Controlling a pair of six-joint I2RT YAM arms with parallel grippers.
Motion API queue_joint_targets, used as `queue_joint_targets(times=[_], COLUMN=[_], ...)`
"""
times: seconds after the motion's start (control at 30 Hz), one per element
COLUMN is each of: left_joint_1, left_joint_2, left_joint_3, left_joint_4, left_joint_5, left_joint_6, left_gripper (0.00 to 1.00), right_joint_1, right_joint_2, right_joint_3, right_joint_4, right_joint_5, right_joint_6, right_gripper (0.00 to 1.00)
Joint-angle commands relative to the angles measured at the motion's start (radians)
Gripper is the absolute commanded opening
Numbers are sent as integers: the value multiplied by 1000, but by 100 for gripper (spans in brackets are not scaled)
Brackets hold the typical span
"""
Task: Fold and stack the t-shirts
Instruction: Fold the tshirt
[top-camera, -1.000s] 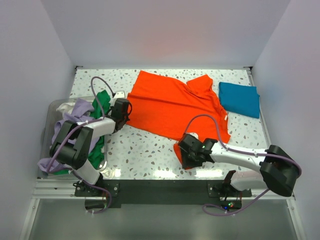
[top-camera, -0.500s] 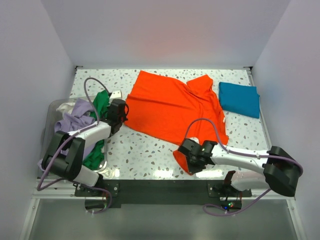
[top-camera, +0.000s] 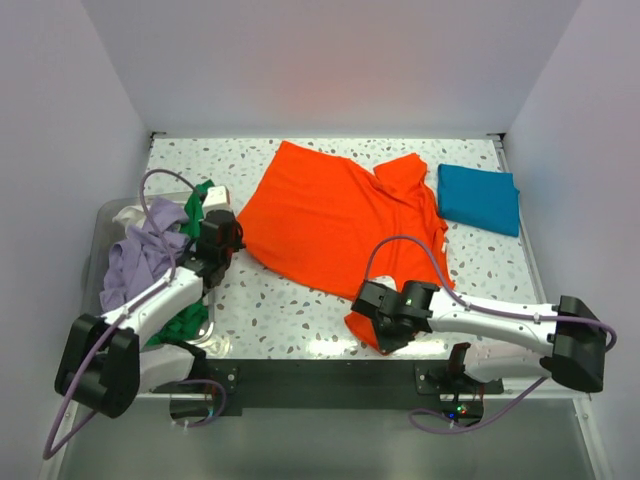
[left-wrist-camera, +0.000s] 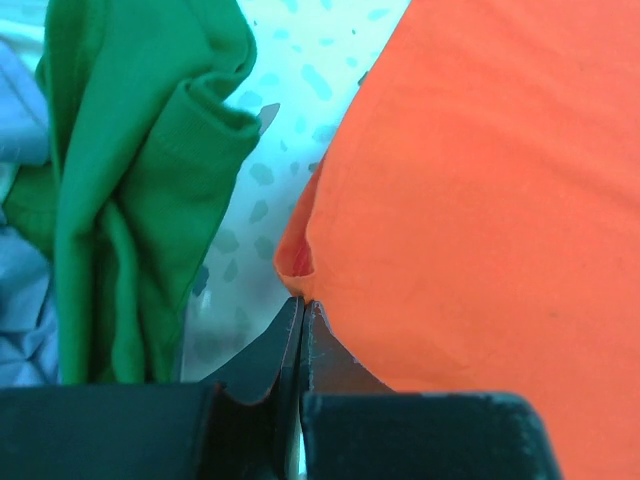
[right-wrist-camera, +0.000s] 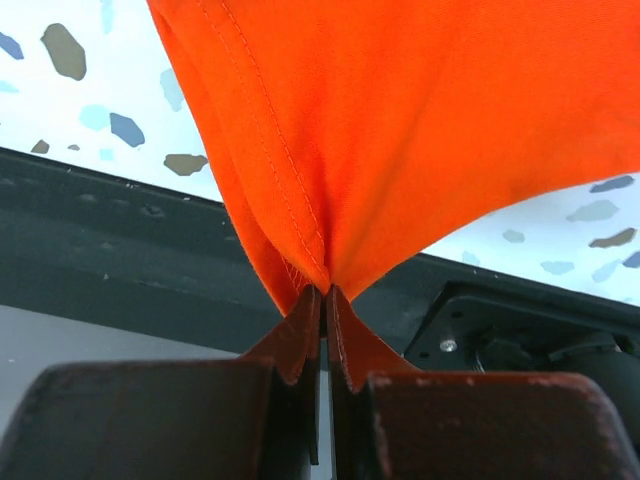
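Observation:
The bright orange t-shirt lies spread over the middle of the table. My left gripper is shut on its left edge, beside the green tee. My right gripper is shut on its near corner at the table's front edge. A folded teal-blue t-shirt lies at the back right. Green, lavender and whitish tees are heaped at the left.
The heap sits in a clear bin at the left edge. A black rail runs along the table front, under my right gripper. White walls enclose the speckled table.
Both grippers have moved up, holding the orange t-shirt. The left arm has swung toward the near left; the shirt's left edge has shifted leftward.

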Motion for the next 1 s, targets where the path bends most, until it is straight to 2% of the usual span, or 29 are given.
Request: queue_joint_targets(times=[0.0, 0.17, 0.4, 0.53, 0.63, 0.77, 0.97], left_joint_1=[7, 5, 5, 19, 21, 34, 68], left_joint_2=[-74, -145, -64, 20, 105, 169, 248], left_joint_3=[-42, -61, -3, 53, 174, 229, 298], left_joint_4=[-41, -46, -44, -1, -27, -29, -18], left_joint_5=[-6, 14, 27, 58, 84, 110, 152], left_joint_6=[-20, -20, 0, 19, 46, 65, 79], left_gripper=[0, 0, 0, 0, 0, 0, 0], right_joint_1=[16, 17, -4, -129, -232, -309, -438], right_joint_2=[-10, -41, 17, 65, 100, 183, 315], right_joint_3=[72, 123, 242, 284, 314, 394, 561], right_joint_4=[-118, -156, -156, -83, -15, 70, 74], right_joint_5=[48, 103, 299, 330, 332, 333, 367], right_joint_6=[23, 15, -58, -152, -224, -294, -394], right_gripper=[0, 0, 0, 0, 0, 0, 0])
